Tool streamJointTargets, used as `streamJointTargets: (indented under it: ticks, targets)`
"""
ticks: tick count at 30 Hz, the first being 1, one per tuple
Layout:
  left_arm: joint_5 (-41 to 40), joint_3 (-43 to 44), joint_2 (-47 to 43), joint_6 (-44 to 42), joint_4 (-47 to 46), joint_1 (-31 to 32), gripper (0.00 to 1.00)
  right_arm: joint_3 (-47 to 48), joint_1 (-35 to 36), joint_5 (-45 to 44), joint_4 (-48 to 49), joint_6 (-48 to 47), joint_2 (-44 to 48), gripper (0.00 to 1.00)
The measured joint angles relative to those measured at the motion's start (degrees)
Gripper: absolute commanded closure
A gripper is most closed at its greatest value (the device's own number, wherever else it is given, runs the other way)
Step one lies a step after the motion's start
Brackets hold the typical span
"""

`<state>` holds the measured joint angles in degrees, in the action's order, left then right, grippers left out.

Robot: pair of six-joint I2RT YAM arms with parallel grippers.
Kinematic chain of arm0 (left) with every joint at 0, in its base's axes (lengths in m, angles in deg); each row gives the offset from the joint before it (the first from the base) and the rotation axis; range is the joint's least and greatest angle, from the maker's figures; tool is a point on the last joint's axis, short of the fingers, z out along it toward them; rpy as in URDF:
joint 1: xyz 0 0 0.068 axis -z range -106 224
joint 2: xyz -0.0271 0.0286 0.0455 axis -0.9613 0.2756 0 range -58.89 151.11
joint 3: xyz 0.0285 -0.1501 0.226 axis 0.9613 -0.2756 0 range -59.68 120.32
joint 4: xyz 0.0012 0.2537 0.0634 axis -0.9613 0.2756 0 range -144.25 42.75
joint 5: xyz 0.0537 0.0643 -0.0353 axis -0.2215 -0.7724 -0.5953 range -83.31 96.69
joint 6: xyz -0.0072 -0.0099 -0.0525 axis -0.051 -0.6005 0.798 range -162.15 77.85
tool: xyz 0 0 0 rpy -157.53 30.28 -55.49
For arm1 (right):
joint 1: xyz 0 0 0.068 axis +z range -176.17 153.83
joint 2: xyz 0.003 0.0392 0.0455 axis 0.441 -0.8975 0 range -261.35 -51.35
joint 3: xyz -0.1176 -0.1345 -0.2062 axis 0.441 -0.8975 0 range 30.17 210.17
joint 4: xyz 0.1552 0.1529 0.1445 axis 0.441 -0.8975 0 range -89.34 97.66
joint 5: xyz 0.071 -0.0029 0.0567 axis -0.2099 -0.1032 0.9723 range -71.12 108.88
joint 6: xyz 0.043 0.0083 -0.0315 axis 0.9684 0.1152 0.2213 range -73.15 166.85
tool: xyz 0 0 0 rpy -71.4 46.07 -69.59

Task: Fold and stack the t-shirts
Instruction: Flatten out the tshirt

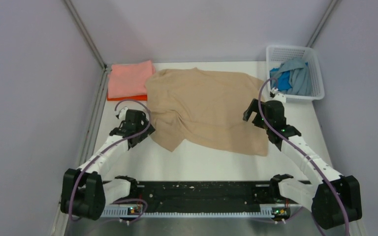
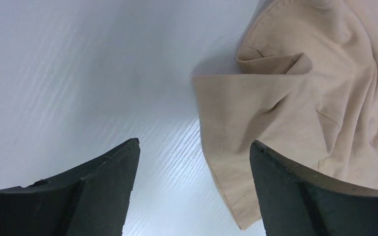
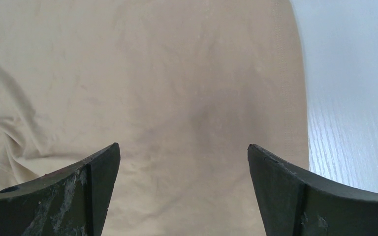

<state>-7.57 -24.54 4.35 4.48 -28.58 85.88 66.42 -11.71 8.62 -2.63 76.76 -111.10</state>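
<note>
Here the tan t-shirt (image 1: pixel 206 108) lies spread and rumpled across the middle of the white tabletop (image 1: pixel 211 164), between the two arms. The left end effector (image 1: pixel 137 127) sits just beside the shirt's left edge with its jaws wide and nothing gripped. In its wrist view, the left end effector (image 2: pixel 194 147) looks down on a stitched sleeve hem of the tan t-shirt (image 2: pixel 295 108). That hem runs between the two dark fingers, closer to the right one, and bare tabletop (image 2: pixel 78 73) shows under and ahead of the left finger. The right end effector (image 1: pixel 261 110) is over the shirt's right side, its jaws also spread wide and empty. In its own camera the right end effector (image 3: pixel 183 147) has the tan t-shirt (image 3: pixel 177 73) filling the whole gap between the fingers. The cloth is fairly smooth there, with creases off to the left. The shirt's stitched edge runs down close to the right finger, and a strip of tabletop (image 3: pixel 354 98) shows beyond it. Farther out from the left end effector, and touching the tan shirt's far left corner, a folded salmon pink t-shirt (image 1: pixel 129 78) rests on a folded orange t-shirt (image 1: pixel 120 98), of which only a thin edge shows. Beyond the right end effector and slightly to its right stands a white lattice basket (image 1: pixel 295 49), holding a crumpled blue t-shirt (image 1: pixel 281 81) and a light blue-grey t-shirt (image 1: pixel 298 73).
</note>
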Motion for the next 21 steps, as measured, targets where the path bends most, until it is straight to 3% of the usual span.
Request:
streamJointTargets:
  ticks: [5, 9, 12, 18, 21]
  targets:
    - [2.86, 1.03, 9.01, -0.55, -3.76, -0.59, 0.32, 0.00, 0.00, 0.28, -0.07, 0.20, -0.02, 0.02]
    - [4.70, 2.97, 14.71, -0.94, -4.85, -0.63, 0.33, 0.02, 0.00, 0.26, -0.11, 0.17, -0.02, 0.02]
    - [5.33, 4.46, 16.96, -1.09, -5.88, -0.63, 0.40, 0.02, 0.00, 0.22, -0.24, 0.20, -0.02, 0.02]
    - [5.25, 7.45, 21.38, -0.59, -7.04, -0.94, 0.68, 0.02, 0.00, -0.13, -0.52, 0.20, -0.07, 0.02]
    - [5.27, 8.20, 22.99, -0.26, -8.35, -1.03, 1.00, 0.02, 0.00, -0.39, -0.61, 0.26, -0.11, 0.02]
